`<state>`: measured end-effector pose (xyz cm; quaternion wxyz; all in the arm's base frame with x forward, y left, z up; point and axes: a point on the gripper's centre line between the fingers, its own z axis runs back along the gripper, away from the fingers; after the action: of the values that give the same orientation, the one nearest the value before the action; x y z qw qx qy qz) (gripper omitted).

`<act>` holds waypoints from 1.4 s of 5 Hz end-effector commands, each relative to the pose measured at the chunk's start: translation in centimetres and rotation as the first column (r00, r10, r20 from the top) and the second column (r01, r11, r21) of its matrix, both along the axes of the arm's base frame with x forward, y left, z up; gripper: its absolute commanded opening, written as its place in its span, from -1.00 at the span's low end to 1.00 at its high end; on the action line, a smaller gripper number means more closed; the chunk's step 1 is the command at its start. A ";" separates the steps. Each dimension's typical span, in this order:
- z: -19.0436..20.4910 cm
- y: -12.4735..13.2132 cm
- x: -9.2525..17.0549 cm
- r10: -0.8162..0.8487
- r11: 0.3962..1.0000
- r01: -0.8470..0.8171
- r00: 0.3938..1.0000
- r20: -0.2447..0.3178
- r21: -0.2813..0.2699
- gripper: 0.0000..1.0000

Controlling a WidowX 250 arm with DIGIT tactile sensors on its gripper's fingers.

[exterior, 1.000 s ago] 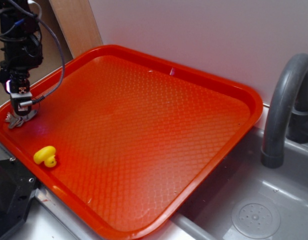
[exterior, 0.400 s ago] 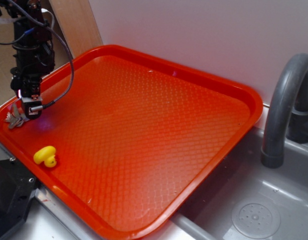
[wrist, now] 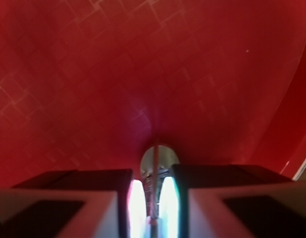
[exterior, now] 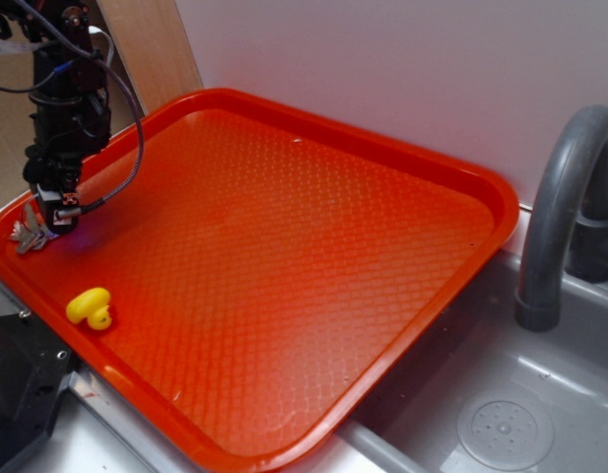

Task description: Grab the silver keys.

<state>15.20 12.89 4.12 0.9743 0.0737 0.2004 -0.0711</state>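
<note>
Since a second ago I have been closing my gripper on the keys [exterior: 28, 235] but have not lifted them yet: they are still on the tray [exterior: 284, 266] at my tip, in the tray's left corner. My gripper [exterior: 55, 209] points down from the black arm [exterior: 62, 99], with a cable looping off to the right of it. The keys fan out to the left of my fingers, just inside the tray's left rim.

From my wrist camera, my gripper [wrist: 153, 198] is drawn nearly together, with only a thin bright slit left between the two pads [wrist: 115, 191]. In that slit sits a rounded grey piece of metal, the keys [wrist: 157, 156], with a thin line running up its middle, and I am still closing on them. Beyond is only the red waffle-patterned tray [wrist: 143, 64] floor, its rim curving at the right edge.

Nearer on the tray, well apart from me, stands the duck [exterior: 90, 307]. Right of the tray are a grey sink [exterior: 501, 414] and a curved grey tap [exterior: 560, 217].
</note>
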 end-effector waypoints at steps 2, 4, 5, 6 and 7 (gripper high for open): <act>10.4 -6.3 -2.6 -0.022 0.981 0.080 0.951 0.310 -0.176 -1.00; 19.4 -13.4 2.5 0.113 0.970 -0.042 0.950 0.290 -0.240 -1.00; 18.9 -15.3 5.2 0.151 0.977 -0.103 0.953 0.264 -0.188 -1.00; 17.6 -15.1 7.8 0.186 0.974 -0.147 0.955 0.232 -0.175 -1.00; 16.3 -15.0 9.8 0.200 0.972 -0.165 0.955 0.218 -0.168 -1.00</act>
<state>24.96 -3.17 18.15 0.9931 -0.0075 0.1170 0.0052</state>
